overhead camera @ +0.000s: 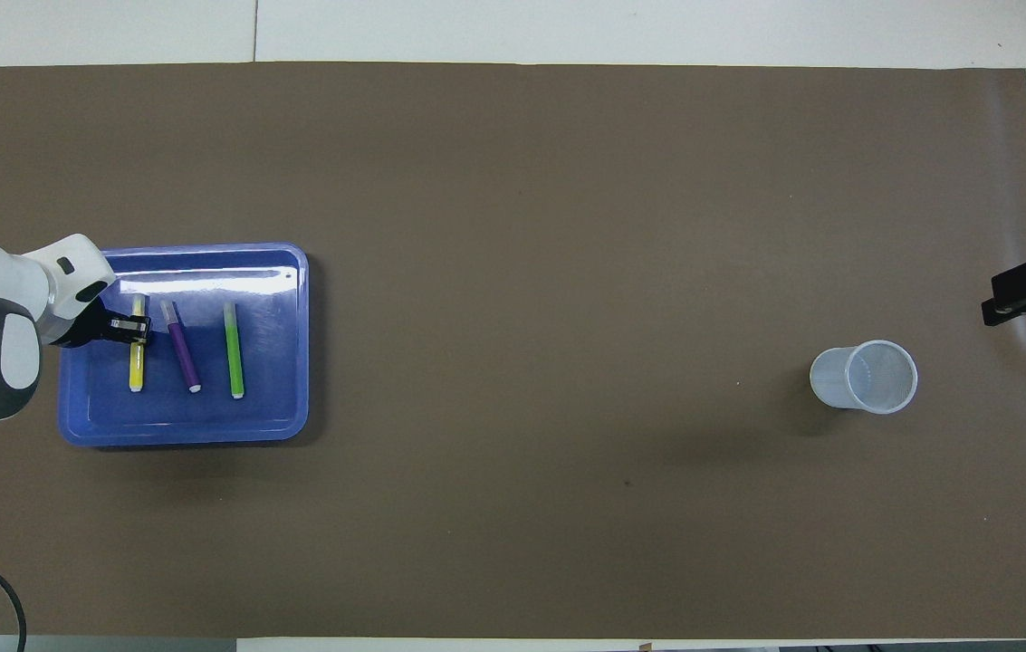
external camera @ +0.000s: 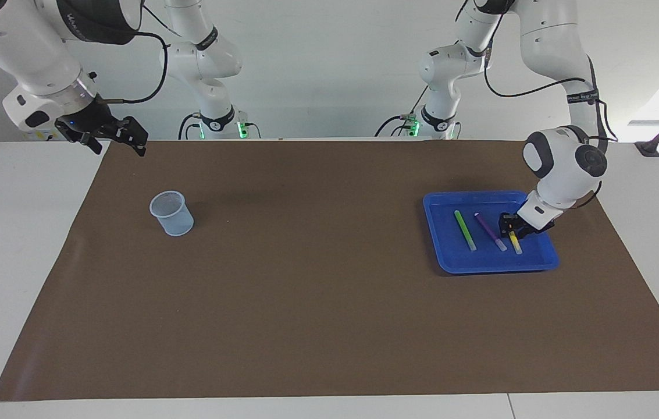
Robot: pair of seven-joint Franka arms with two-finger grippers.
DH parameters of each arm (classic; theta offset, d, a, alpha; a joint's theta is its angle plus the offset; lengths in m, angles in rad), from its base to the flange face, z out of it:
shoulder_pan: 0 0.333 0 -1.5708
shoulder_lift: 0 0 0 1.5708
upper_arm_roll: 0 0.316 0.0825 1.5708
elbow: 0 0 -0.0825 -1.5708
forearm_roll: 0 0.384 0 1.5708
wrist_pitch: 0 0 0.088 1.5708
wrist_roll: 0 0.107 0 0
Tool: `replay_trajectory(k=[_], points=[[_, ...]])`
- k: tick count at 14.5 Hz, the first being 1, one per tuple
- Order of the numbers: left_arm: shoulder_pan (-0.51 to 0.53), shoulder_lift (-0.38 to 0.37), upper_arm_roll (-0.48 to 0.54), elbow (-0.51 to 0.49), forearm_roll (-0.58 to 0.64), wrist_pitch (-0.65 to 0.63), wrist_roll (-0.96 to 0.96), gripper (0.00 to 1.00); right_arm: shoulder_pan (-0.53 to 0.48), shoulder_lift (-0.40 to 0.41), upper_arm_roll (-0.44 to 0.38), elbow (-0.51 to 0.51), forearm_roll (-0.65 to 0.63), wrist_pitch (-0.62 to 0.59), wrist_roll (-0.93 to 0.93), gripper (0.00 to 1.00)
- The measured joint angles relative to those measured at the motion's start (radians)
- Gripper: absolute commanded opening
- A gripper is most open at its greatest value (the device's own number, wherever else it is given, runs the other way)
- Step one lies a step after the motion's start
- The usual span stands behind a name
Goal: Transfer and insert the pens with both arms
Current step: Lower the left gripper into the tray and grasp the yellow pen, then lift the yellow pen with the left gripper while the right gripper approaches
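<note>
Brown paper covers most of the white table [external camera: 27, 244], and nearly everything on it sits close to the one gripper at work.

Largest of the things is the blue tray [external camera: 544, 265], at the left arm's end; the left gripper [external camera: 512, 228] is down inside it. Next, a clear plastic cup [external camera: 171, 213] stands far from that gripper, at the right arm's end, with the right gripper [external camera: 123, 135] raised over the table's edge close by, waiting with its fingers spread.

Then the pens, all three lying in the tray. The green pen [external camera: 465, 230] lies apart from the left gripper, toward the middle of the table. The purple pen [external camera: 490, 231] lies just beside it. The yellow pen [external camera: 514, 241] runs right under the gripper, whose fingers are drawn in around the pen's upper part; they are still closing on it, and the pen is not yet lifted off the tray floor.

My worries from here:
- The hold would sit near one end, not the middle, so the long free end may swing or droop on lifting, and that would make a handover to the right arm awkward.
- A slim round barrel can roll or slide between flat fingers if the squeeze is shallow.
- The purple pen is close enough that a sideways pull could nudge it.
- A low exit could catch the tray's rim and drag the tray.
</note>
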Motion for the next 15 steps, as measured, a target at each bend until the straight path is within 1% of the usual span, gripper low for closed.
replay_trajectory(k=[2,7,11,13,15], points=[[0.000,0.000,0.000,0.000,0.002,0.004,0.000,0.00,0.000,0.000,0.001,-0.002,0.020,0.013,0.000,1.00],[0.000,0.000,0.000,0.001,0.002,0.008,0.000,0.00,-0.003,0.000,0.000,-0.004,0.131,0.014,0.000,1.00],[0.000,0.000,-0.001,0.010,0.002,0.009,0.000,0.00,-0.015,-0.002,-0.004,-0.025,0.275,0.018,0.000,1.00],[0.000,0.000,-0.001,0.016,0.002,0.009,0.000,0.00,-0.020,-0.016,-0.006,-0.068,0.379,0.059,0.000,1.00],[0.000,0.000,-0.001,0.029,0.002,0.000,0.000,0.00,-0.019,-0.046,-0.005,-0.141,0.468,0.121,0.000,1.00]])
